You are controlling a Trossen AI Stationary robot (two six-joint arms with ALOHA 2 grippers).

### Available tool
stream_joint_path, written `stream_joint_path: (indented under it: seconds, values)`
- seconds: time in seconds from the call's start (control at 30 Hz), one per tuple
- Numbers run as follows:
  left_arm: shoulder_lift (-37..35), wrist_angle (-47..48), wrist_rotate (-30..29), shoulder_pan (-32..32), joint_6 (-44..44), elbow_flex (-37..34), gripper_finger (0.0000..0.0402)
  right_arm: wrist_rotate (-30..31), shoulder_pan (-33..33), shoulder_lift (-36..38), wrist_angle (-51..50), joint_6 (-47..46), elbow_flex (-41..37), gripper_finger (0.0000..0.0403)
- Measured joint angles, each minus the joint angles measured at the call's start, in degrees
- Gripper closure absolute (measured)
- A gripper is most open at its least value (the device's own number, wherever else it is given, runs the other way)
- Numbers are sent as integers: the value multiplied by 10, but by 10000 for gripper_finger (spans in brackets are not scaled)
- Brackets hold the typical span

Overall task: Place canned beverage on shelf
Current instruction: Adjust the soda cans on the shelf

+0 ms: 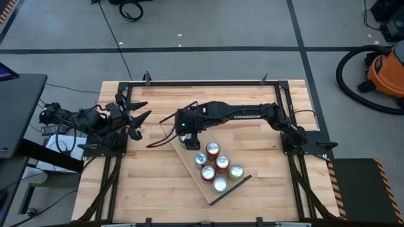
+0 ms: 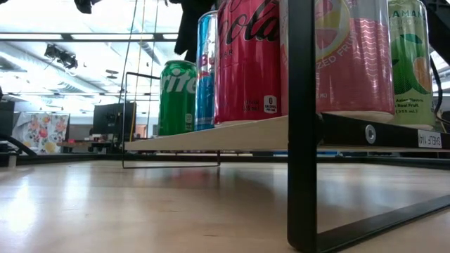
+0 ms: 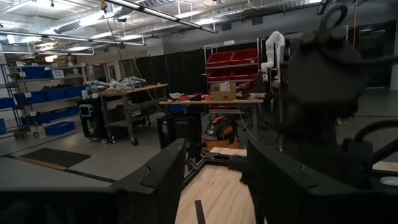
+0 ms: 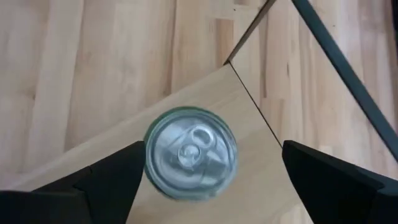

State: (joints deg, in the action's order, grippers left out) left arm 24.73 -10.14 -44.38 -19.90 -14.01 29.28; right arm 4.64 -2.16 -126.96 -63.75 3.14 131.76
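Note:
The shelf (image 1: 191,162) is a light-wood board with dark wire ends, lying slantwise on the table's middle. A green can (image 4: 191,152) stands upright on the board near its far left corner; it also shows in the low view (image 2: 177,97). My right gripper (image 4: 213,163) hangs open over that can, fingers pointing down, one on each side of it and apart from it; in the high view (image 1: 187,136) it partly hides the can. Several other cans (image 1: 218,167) stand upright on the board. My left gripper (image 1: 137,115) is open and empty at the table's left.
The shelf's dark wire frame (image 2: 302,126) stands close in the low view, with a red can (image 2: 249,63), a pink can (image 2: 351,56) and a blue can (image 2: 206,70) behind it. Bare slatted tabletop (image 1: 145,183) lies left of and near the shelf.

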Motion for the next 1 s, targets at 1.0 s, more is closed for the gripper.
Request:
stream_joint_path:
  seconds: [1.0]
  values:
    - [0, 8, 0, 0, 20, 0, 219, 14, -142, 28, -82, -22, -43, 58]
